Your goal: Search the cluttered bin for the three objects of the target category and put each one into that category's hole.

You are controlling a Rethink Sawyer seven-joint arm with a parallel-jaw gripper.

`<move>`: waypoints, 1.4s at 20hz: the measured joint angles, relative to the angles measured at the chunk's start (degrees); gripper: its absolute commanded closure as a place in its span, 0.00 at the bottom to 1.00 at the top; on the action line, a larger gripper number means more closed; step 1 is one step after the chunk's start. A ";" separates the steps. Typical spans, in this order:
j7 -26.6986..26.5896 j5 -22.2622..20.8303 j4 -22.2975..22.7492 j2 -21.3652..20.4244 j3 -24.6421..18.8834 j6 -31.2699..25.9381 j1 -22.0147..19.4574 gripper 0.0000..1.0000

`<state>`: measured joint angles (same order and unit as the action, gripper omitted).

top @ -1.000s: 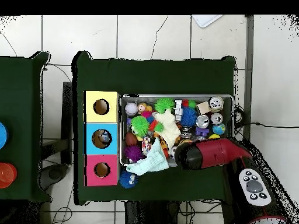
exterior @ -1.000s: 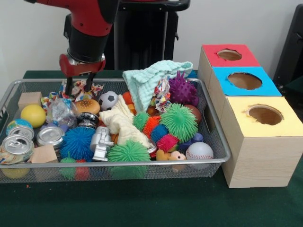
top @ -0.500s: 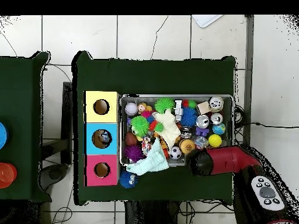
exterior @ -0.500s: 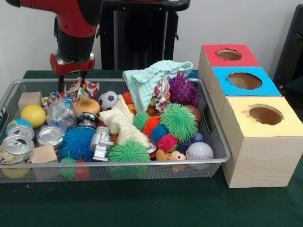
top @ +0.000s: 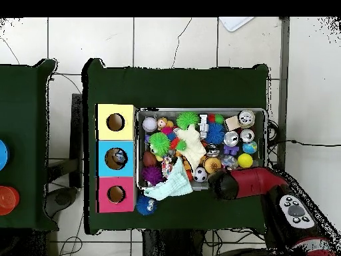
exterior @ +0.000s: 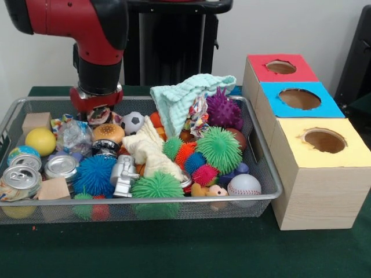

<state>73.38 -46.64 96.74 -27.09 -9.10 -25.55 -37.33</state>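
The wire mesh bin [exterior: 232,200] is full of toys; it also shows in the overhead view [top: 200,111]. One see-through creased plastic bottle [exterior: 72,136] lies at the bin's back left, among the clutter. No other bottle shows. My gripper [exterior: 96,109] hangs low over the back left corner, just behind and right of that bottle, above a colourful rag [exterior: 103,116]. Its tips are lost in the clutter. In the overhead view the arm's end [top: 224,187] sits at the bin's lower rim. The red-topped hole [exterior: 280,67] is at the back right.
Silver cans [exterior: 61,167] and a yellow ball [exterior: 40,141] lie left of the bottle. A soccer ball [exterior: 133,122], a green cloth [exterior: 188,92] and spiky balls [exterior: 219,149] fill the middle. The blue-topped hole [exterior: 299,98] and the yellow-topped hole [exterior: 324,140] stand next to the red one.
The arm swung left along the bin's back rim, then came back a little right and lower. The gripper now sits deeper in the back left corner.
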 measured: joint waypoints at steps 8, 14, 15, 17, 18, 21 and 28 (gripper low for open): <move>0.00 -1.68 0.01 0.20 -0.08 1.13 0.30 0.00; 0.00 -3.57 0.01 0.01 -0.07 1.13 1.24 0.00; 0.00 -3.39 0.02 -0.06 -0.07 0.93 1.30 0.00; 0.00 -3.03 0.05 -0.19 -0.08 0.53 1.40 0.00; 0.00 -2.84 0.07 -0.25 -0.09 0.33 1.45 0.00; 0.00 -0.56 0.66 -1.32 -0.25 -1.97 1.47 0.00; 0.00 6.05 1.84 -4.99 -1.10 -9.73 1.48 0.00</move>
<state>73.38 -40.59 98.58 -32.08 -10.20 -35.28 -35.85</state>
